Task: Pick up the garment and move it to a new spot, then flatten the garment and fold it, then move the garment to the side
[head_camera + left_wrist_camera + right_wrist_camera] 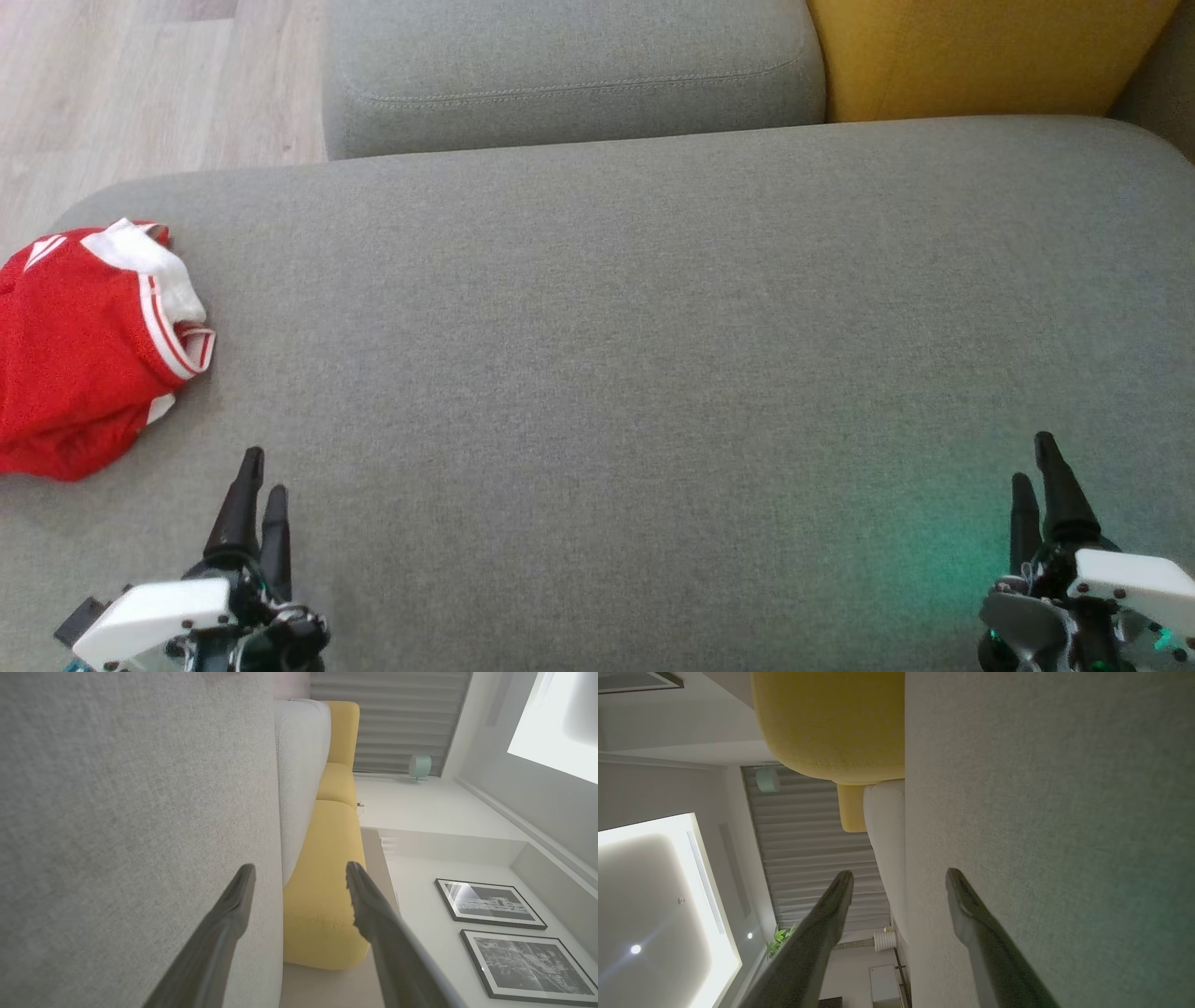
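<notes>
Leftward, red garment [79, 359] at seat cushion [653, 327] edge, grey expanse rightward.

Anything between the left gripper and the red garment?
Nothing visible. The open left gripper sits just right of and below the red garment in the head view, with bare grey cushion between them.

On the seat [607, 327], at its far left edge: garment [79, 359]. Just right of it and nearer, over the seat's front left: left gripper [264, 471]. Well apart, over the front right: right gripper [1033, 457]. Behind the seat, touching side by side: left cushion [569, 75], right cushion [980, 56]. Left of those: floor [140, 93].
</notes>
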Robot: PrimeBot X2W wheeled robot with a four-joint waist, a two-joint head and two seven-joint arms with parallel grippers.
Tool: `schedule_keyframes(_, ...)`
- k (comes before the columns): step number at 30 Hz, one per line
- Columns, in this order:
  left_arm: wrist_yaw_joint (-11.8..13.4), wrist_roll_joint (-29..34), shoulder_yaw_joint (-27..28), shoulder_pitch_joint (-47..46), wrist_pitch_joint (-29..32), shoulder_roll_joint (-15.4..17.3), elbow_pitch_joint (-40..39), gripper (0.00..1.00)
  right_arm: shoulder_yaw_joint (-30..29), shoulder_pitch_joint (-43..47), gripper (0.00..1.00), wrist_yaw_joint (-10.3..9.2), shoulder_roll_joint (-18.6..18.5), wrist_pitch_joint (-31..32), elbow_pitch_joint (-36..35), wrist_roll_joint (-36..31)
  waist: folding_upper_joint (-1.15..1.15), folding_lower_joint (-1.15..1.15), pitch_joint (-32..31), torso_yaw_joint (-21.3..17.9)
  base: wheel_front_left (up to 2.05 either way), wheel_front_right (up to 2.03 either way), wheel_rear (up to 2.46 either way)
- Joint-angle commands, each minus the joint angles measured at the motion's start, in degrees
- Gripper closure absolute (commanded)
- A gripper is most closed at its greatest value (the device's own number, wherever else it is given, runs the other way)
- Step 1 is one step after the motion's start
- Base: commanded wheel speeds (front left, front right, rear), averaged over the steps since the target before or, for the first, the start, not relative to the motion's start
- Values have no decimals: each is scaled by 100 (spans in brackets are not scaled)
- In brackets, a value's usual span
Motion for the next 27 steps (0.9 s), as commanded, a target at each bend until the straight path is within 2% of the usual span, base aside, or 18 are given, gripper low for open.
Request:
schedule_keyframes(1,-8,89,-26,-302,-60,63,-221,0,33,-255,0,5,-32,-82,-235,-55,0,0,-2,1,0,0,0)
schedule_keyframes(8,-11,564,-127,-380,-234,159,-392,0,145,-310,0,8,-119,-239,-336,-427,0,0,-18,14,0,0,0)
schedule_keyframes(27,8,2453,-329,-441,-537,220,-1064,0,274,-310,0,14,-237,-372,-1026,-2330,0,0,-78,45,0,0,0)
